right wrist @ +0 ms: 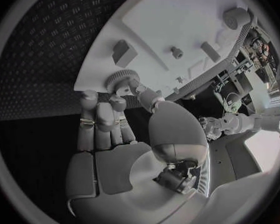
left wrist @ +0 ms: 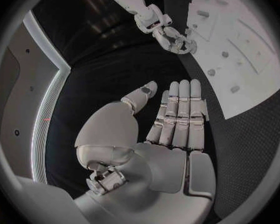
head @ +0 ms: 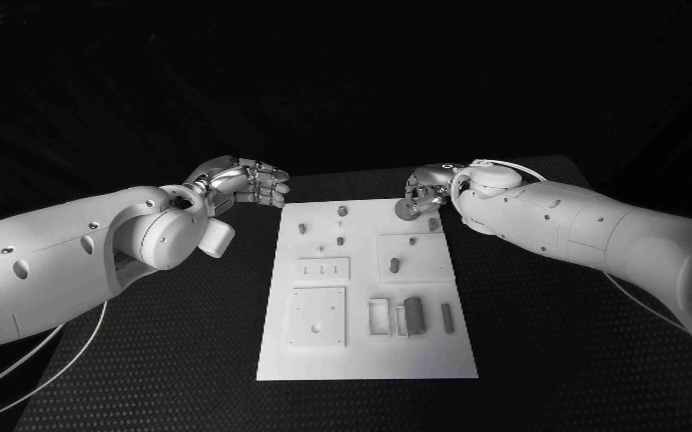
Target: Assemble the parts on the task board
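Note:
The white task board [head: 368, 347] lies in the middle of the table. My right hand [head: 428, 192] hovers at its far right corner. In the right wrist view a round toothed gear [right wrist: 121, 78] is pinched between the thumb and fingertips [right wrist: 96, 104], just over the board's edge [right wrist: 177, 20]. My left hand [head: 245, 182] floats off the board's far left corner, above the bare table. In the left wrist view its fingers [left wrist: 180, 109] lie straight and side by side, thumb apart, holding nothing. Small pegs [head: 343, 210] stand at the board's far end.
Two dark bars [head: 415, 314] stand by a frame in the board's near right part. A square plate [head: 317, 314] sits near left. A block [right wrist: 122, 52] and a small stud [right wrist: 176, 51] stand close to the gear. Black ribbed table [head: 548, 352] surrounds the board.

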`<state>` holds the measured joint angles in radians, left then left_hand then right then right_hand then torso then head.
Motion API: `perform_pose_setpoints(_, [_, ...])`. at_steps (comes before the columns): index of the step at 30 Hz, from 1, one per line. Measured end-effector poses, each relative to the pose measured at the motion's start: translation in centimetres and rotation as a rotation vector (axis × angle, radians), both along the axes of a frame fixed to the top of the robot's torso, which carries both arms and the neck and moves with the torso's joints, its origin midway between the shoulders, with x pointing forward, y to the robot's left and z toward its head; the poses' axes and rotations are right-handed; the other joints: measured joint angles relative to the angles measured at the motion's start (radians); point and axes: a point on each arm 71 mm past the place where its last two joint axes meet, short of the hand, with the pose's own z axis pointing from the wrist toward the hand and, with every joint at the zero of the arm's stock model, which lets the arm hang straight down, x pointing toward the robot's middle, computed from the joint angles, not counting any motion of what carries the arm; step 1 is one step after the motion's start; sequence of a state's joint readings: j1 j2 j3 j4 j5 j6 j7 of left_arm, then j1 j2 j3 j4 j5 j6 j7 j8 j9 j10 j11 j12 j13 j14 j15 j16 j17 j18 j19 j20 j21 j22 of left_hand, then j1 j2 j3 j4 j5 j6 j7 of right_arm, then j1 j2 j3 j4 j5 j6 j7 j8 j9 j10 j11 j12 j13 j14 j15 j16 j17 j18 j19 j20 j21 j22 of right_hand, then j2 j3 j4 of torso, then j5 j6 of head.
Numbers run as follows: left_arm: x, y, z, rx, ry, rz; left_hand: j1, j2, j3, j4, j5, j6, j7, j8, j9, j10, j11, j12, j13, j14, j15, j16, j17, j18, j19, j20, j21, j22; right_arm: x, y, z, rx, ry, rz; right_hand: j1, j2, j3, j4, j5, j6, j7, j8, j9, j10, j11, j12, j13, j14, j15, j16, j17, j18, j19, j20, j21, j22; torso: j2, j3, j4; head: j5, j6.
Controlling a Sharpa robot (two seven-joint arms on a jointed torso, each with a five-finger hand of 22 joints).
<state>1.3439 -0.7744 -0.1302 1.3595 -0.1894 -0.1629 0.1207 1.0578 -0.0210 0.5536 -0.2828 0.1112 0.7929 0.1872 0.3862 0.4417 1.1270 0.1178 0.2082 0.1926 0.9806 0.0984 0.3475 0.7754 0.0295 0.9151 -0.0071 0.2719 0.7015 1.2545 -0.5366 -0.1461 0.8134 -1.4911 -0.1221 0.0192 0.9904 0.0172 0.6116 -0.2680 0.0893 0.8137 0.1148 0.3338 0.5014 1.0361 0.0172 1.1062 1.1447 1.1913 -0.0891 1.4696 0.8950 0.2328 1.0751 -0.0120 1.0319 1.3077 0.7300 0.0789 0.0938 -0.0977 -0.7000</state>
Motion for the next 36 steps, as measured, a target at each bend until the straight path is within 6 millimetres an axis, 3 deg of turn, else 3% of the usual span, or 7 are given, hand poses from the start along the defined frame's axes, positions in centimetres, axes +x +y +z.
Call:
perform_pose_setpoints(5, [0.0, 0.0, 0.0, 0.0, 0.0, 0.0, 0.0, 0.0, 0.0, 0.0, 0.0, 0.0, 0.0, 0.0, 0.0, 0.0, 0.0, 0.0, 0.0, 0.0, 0.0, 0.0, 0.0, 0.0, 0.0, 0.0, 0.0, 0.0, -0.3, 0.2, -0.1, 0.008, -0.007, 0.008, -0.003, 0.02, 0.004, -0.013, 0.004, 0.0, 0.0, 0.0, 0.001, 0.005, -0.006, 0.004, -0.004, 0.005, -0.005, 0.0, 0.0, 0.0, 0.0, 0.0, 0.0, 0.0, 0.0, 0.0002, -0.0003, 0.001, 0.0])
perform_pose_setpoints(15, [0.0, 0.2, 0.0, 0.001, 0.0, 0.003, 0.0, 0.0, 0.0, 0.0, 0.0, 0.0, 0.0, 0.0, 0.0, 0.0, 0.0, 0.0, 0.001, 0.0, 0.0, 0.0, 0.001, 0.0, 0.0, 0.0, 0.0, 0.001, -1.4, 1.5, -0.3, 0.006, -0.055, 0.025, -0.004, 0.021, 0.001, -0.018, 0.004, 0.001, -0.001, 0.0, 0.0, 0.018, -0.018, 0.009, -0.012, 0.016, -0.016, 0.008, 0.0, 0.0, 0.012, -0.008, 0.012, 0.0, 0.0, 0.0004, -0.0007, 0.0, 0.004])
perform_pose_setpoints(20, [0.0, 0.4, 0.0, 0.002, -0.001, 0.006, 0.0, 0.0, 0.0, 0.0, 0.0, 0.004, 0.004, 0.0, 0.0, 0.0, 0.0, -0.004, 0.001, 0.0, 0.0, 0.0, 0.001, 0.0, 0.0, 0.0, 0.0, 0.001, -1.6, 2.6, 1.1, 0.006, -0.112, 0.043, -0.004, 0.021, 0.001, -0.018, 0.003, 0.003, -0.003, 0.0, 0.0, 0.022, -0.021, 0.009, -0.014, 0.021, -0.019, 0.008, 0.008, 0.0, 0.017, -0.013, 0.012, 0.0, 0.0, 0.0004, -0.0007, 0.0, 0.007])
perform_pose_setpoints(21, [0.0, 0.4, 0.0, 0.002, -0.001, 0.007, 0.0, 0.0, 0.0, 0.0, 0.0, 0.004, 0.004, 0.0, -0.001, 0.0, 0.0, -0.004, 0.001, 0.0, 0.0, 0.0, 0.002, 0.0, 0.0, 0.0, 0.0, 0.001, -1.7, 3.0, 1.4, 0.009, -0.124, 0.052, 0.026, 0.053, 0.004, -0.015, 0.01, 0.045, -0.044, 0.031, 0.032, 0.028, -0.025, 0.009, -0.015, 0.027, -0.024, 0.008, 0.009, 0.011, 0.021, -0.014, 0.012, 0.0, 0.0, 0.0004, -0.0008, 0.0, 0.008])
perform_pose_setpoints(22, [0.0, 0.4, 0.0, 0.002, -0.001, 0.007, 0.0, 0.0, 0.0, 0.0, 0.0, 0.004, 0.004, 0.0, -0.001, 0.0, 0.0, -0.004, 0.001, 0.0, 0.0, 0.0, 0.002, 0.0, 0.0, 0.0, 0.0, 0.001, -1.8, 3.5, 1.7, 0.013, -0.14, 0.066, 0.037, 0.059, 0.003, -0.019, 0.012, 0.14, -0.033, 0.026, 0.032, 0.027, -0.026, 0.009, -0.016, 0.029, -0.025, 0.008, 0.011, 0.017, 0.022, -0.015, 0.012, 0.0, 0.0, 0.0004, -0.0008, 0.0, 0.009])
perform_pose_setpoints(27, [0.1, 0.5, 0.0, 0.004, -0.002, 0.011, 0.0, 0.0, 0.0, 0.0, 0.0, 0.004, 0.004, 0.0, -0.001, 0.0, 0.0, -0.004, 0.002, 0.0, 0.0, 0.0, 0.002, 0.0, 0.0, 0.0, -0.004, 0.001, -2.6, 6.0, 2.2, 0.022, -0.19, 0.129, 0.026, 0.027, 0.003, -0.019, 0.012, 0.156, -0.032, 0.02, 0.028, 0.027, -0.026, 0.009, -0.018, 0.033, -0.022, 0.008, 0.017, 0.017, 0.018, -0.019, 0.012, 0.0, 0.0, 0.0008, -0.0008, -0.001, 0.013])
perform_pose_setpoints(36, [0.1, 0.5, 0.0, 0.004, -0.002, 0.01, 0.0, 0.0, 0.0, 0.0, 0.0, 0.004, 0.004, 0.0, -0.001, 0.0, 0.0, -0.004, 0.001, 0.0, 0.0, -0.004, 0.003, 0.0, 0.0, 0.0, -0.004, 0.001, -2.9, 8.0, 2.5, 0.009, -0.229, 0.177, 0.021, 0.022, 0.003, -0.019, 0.012, 0.156, -0.032, 0.02, 0.028, 0.031, -0.023, 0.009, -0.021, 0.036, -0.024, 0.008, 0.018, 0.017, 0.018, -0.018, 0.016, 0.0, 0.0, 0.0004, 0.0012, -0.005, 0.019])
